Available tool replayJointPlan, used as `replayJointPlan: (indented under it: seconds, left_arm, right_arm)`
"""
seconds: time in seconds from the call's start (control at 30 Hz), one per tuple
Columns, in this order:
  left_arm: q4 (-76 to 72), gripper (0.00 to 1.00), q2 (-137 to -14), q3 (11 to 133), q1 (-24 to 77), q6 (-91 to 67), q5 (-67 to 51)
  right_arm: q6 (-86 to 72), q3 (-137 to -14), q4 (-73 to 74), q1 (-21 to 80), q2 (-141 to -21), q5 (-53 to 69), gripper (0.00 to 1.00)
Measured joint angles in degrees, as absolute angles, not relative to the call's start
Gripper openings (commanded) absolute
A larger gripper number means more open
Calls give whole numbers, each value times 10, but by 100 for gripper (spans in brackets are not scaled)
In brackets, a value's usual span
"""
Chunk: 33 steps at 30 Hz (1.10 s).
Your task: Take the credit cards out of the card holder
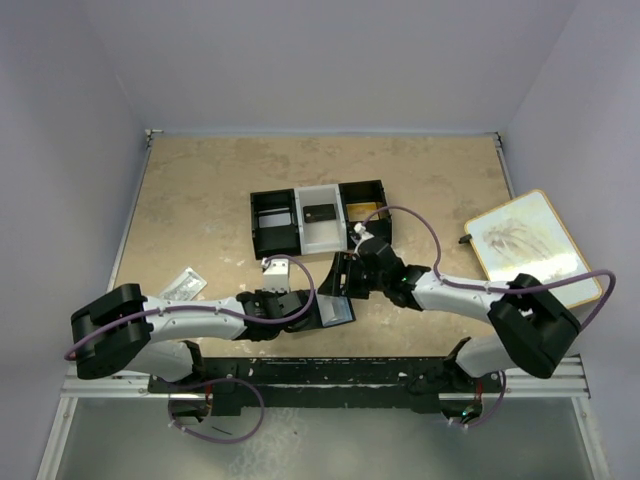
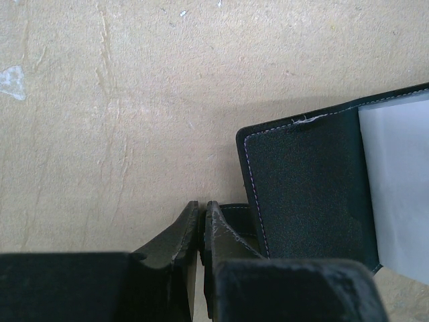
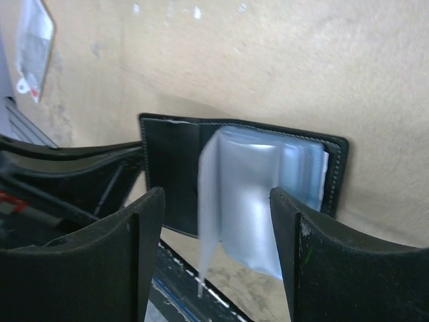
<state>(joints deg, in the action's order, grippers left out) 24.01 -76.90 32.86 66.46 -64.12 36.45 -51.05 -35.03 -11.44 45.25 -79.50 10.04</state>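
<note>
The card holder (image 1: 334,276) lies open near the table's front centre, black with pale-blue clear sleeves (image 3: 255,194). My left gripper (image 1: 312,306) is shut on a thin black flap at its edge; in the left wrist view (image 2: 202,204) the wallet (image 2: 301,194) lies just right of the fingers. My right gripper (image 1: 347,270) is open above the wallet; in its wrist view (image 3: 216,192) its fingers stand either side of a raised sleeve without touching it. A dark credit card (image 1: 320,213) and a gold-tan one (image 1: 362,208) lie in the tray. I see no card in the sleeves.
The black-and-white three-compartment tray (image 1: 273,222) stands behind the wallet. A white printed packet (image 1: 182,284) lies at the left and also shows in the right wrist view (image 3: 33,40). A tan-framed board (image 1: 530,247) lies at the right edge.
</note>
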Motion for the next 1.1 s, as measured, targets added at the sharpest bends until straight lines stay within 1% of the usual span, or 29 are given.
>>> replayJointPlan:
  seconds: [0.37, 0.77, 1.1]
  left_arm:
    - [239, 0, -769, 329, 665, -641, 364]
    - [202, 0, -777, 322, 653, -652, 364]
    - [172, 0, -776, 315, 641, -654, 362]
  right_arm:
    - [-524, -322, -165, 453, -822, 117, 66]
    - [-567, -300, -322, 453, -896, 220, 65]
    - [-577, -312, -360, 453, -915, 252, 65]
